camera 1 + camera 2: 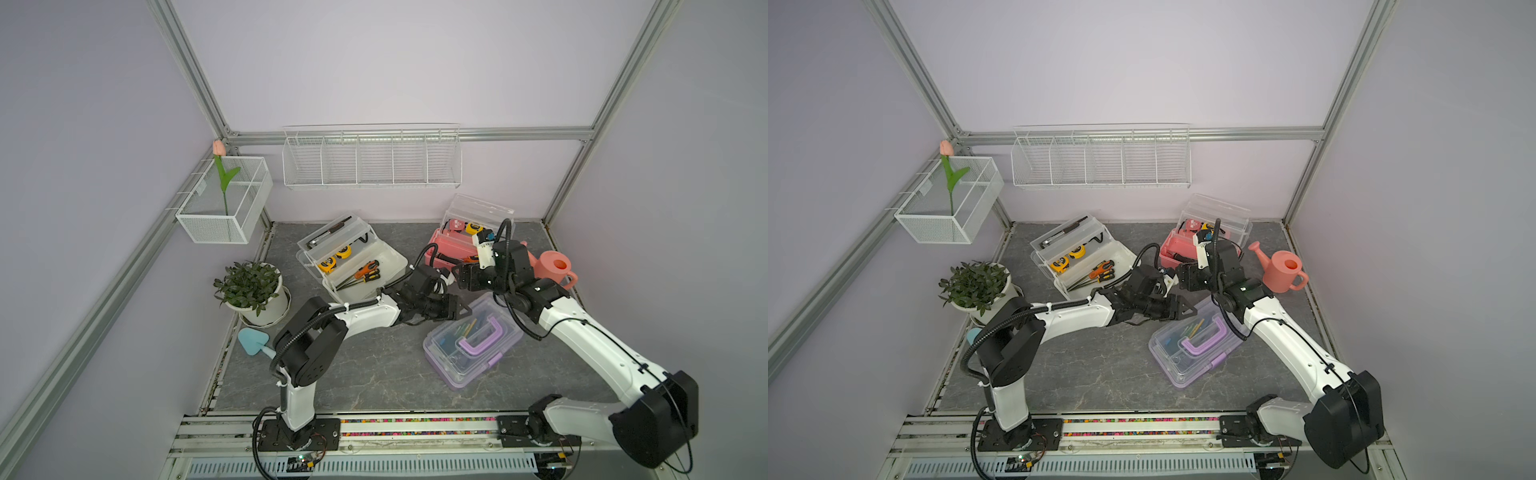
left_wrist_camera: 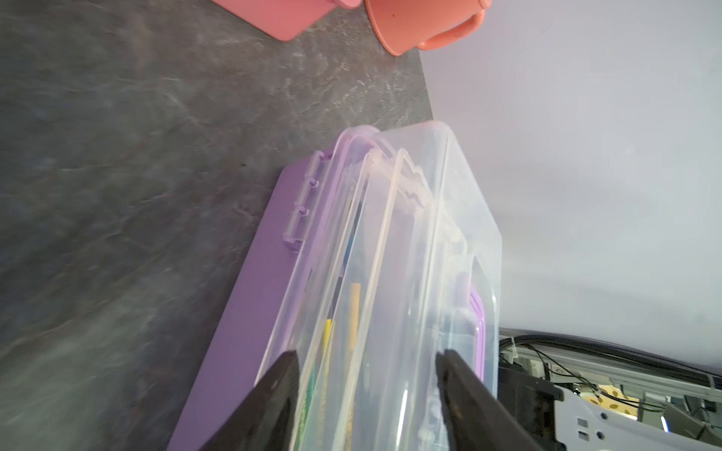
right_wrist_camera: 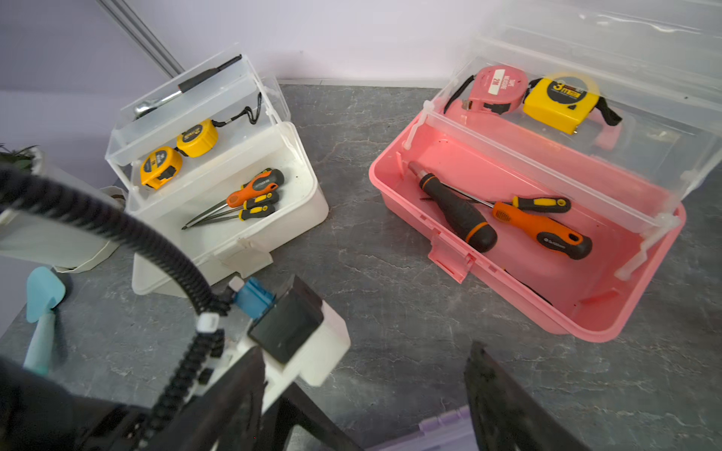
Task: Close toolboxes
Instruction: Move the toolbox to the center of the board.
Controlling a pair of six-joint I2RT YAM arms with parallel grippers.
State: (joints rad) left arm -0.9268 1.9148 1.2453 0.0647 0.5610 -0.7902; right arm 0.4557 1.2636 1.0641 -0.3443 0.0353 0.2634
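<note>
The purple toolbox [image 1: 471, 340] [image 1: 1196, 345] lies at front centre with its clear lid [image 2: 410, 234] down over the purple base [image 2: 242, 332]. My left gripper [image 1: 457, 309] [image 2: 367, 353] is open at the box's far left end, and the lid lies between its black fingers [image 2: 281, 390]. Whether they touch it I cannot tell. Behind, the white toolbox [image 1: 357, 266] [image 3: 297, 211] and the pink toolbox [image 1: 451, 249] [image 3: 504, 300] stand open, with tape measures and screwdrivers inside. My right gripper [image 1: 461, 276] [image 3: 363, 349] hovers open and empty between the pink and purple boxes.
A pink watering can [image 1: 555, 270] [image 2: 422, 23] stands right of the pink box. At the left are a potted plant [image 1: 253, 291] and a blue trowel [image 1: 253, 340]. White wire baskets [image 1: 372, 160] hang on the back wall. The two wrists are close together.
</note>
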